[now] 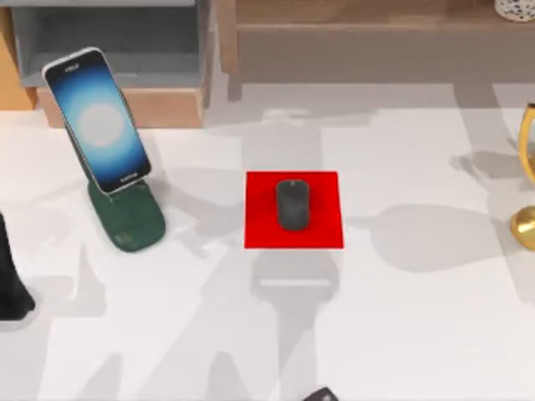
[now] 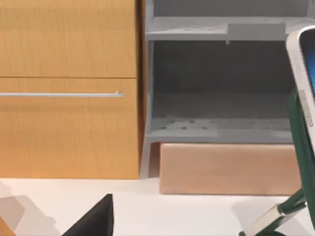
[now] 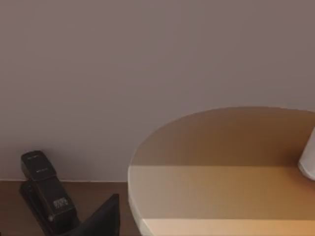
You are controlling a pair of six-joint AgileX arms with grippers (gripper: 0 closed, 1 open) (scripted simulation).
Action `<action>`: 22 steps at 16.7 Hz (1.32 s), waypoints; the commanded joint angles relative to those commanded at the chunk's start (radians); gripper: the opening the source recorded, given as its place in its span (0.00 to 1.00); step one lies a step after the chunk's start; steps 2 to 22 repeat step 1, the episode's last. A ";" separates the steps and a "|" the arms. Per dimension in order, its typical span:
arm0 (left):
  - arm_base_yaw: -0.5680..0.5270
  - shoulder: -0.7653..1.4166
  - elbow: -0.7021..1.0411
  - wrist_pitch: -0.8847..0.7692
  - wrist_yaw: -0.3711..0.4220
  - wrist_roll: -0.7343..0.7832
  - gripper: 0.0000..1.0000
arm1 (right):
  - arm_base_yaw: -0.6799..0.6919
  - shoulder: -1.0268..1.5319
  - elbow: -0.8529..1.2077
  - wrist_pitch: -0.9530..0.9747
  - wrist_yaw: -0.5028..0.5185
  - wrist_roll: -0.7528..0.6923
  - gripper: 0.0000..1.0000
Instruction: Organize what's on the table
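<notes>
Table: broad white top spanning the top view, shelf unit along its 12 o'clock edge. Item one, a dark mouse, lies centred on a red mat at mid-table; judged already in place. Item two, a phone, leans tilted in a green stand at about 10 o'clock; also judged settled. Item three, a gold object cut by the 3 o'clock edge, cannot be identified. Remaining work, if any, is not evident; the task looks near complete. Left arm: dark shape at the 9 o'clock edge, parked; whether its tool is released or clenched cannot be told. The left wrist view adds the shelf's wooden drawer front and grey open compartment, with the stand's metal hinge. The right wrist view adds a round wooden tabletop against a plain wall and a black device to its left.
</notes>
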 joint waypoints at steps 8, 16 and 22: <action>0.000 0.000 0.000 0.000 0.000 0.000 1.00 | 0.000 0.000 0.000 0.000 0.000 0.000 1.00; 0.000 0.000 0.000 0.000 0.000 0.000 1.00 | 0.000 0.000 0.000 0.000 0.000 0.000 1.00; 0.000 0.000 0.000 0.000 0.000 0.000 1.00 | 0.000 0.000 0.000 0.000 0.000 0.000 1.00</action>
